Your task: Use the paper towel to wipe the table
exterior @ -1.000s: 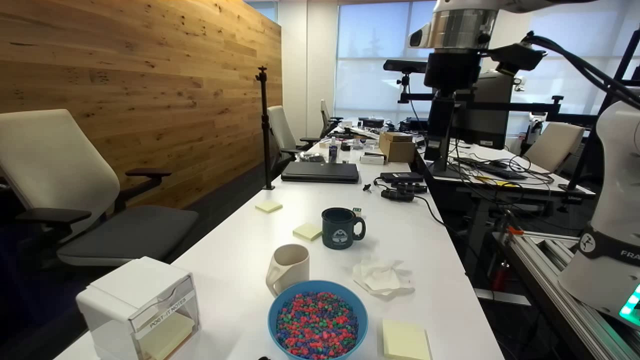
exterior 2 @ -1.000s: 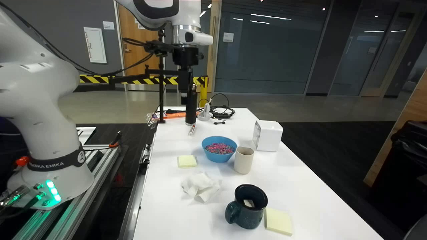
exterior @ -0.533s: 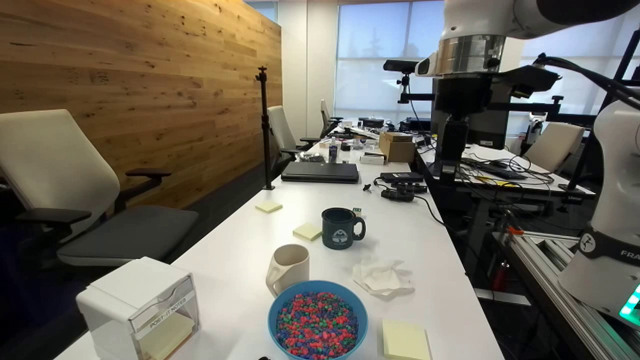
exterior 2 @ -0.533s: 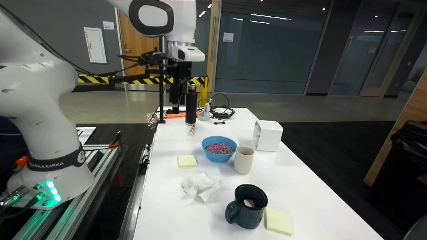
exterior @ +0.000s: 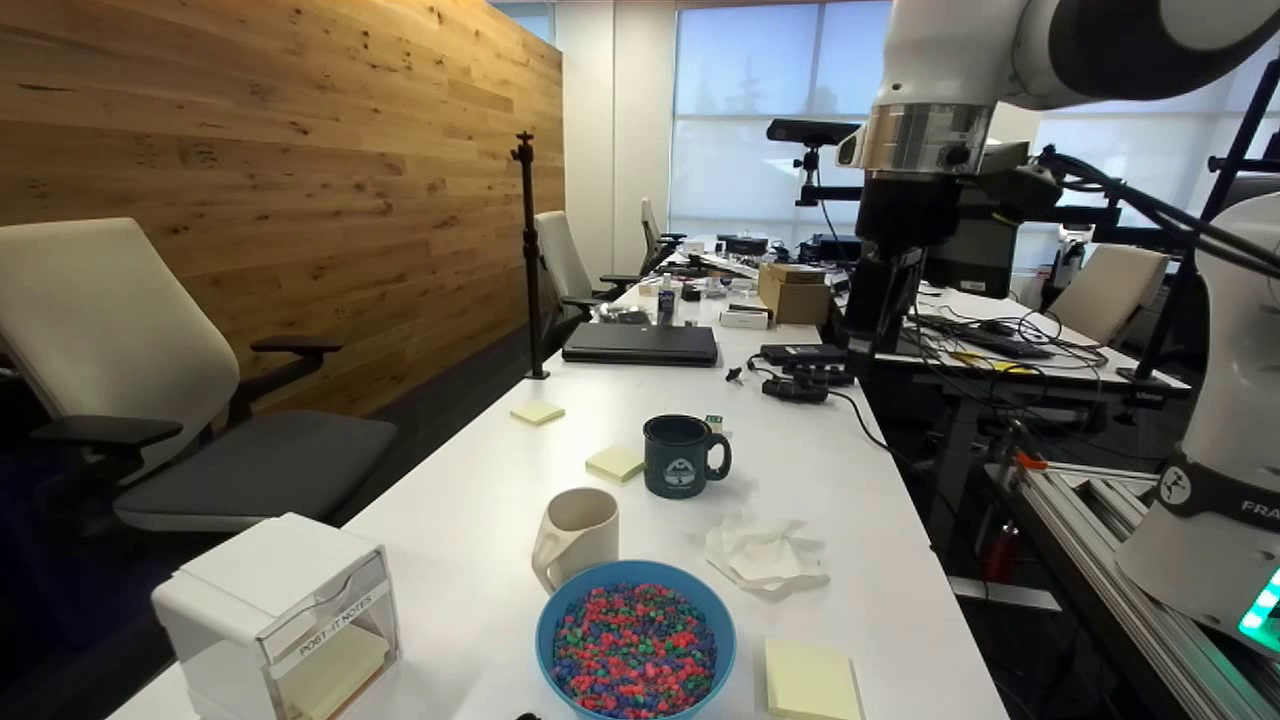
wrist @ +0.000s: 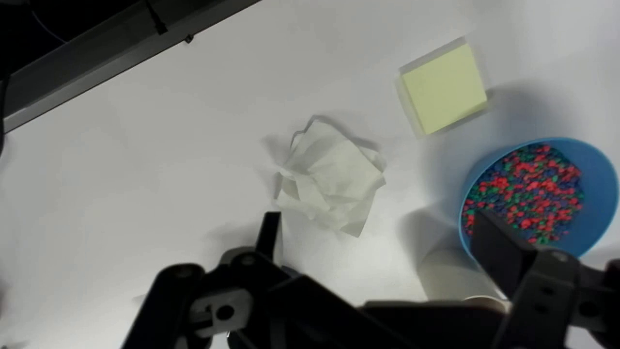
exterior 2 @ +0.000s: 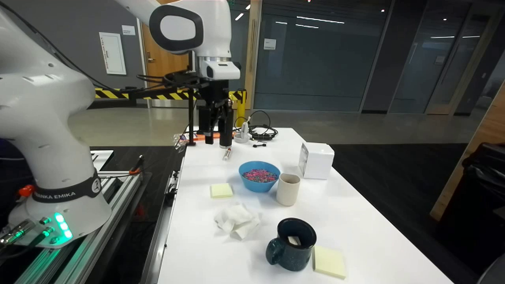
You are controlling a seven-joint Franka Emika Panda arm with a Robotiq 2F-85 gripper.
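Claw [wrist: 379, 218] lowered, spread fingers [wrist: 500, 252] showing clearly in wrist view.

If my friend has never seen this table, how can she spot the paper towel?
On the white table, find the blue bowl, then the dark teal mug. The paper towel lies between them, nearer the robot base. It is white and crumpled, unlike the square yellow sticky-note pad and the upright cream mug nearby.

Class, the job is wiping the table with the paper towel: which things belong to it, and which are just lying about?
Belong to the job:
paper towel
table
gripper, open

Just lying about:
blue bowl
beige mug
dark mug
yellow sticky-note pads
white Post-it dispenser
black laptop
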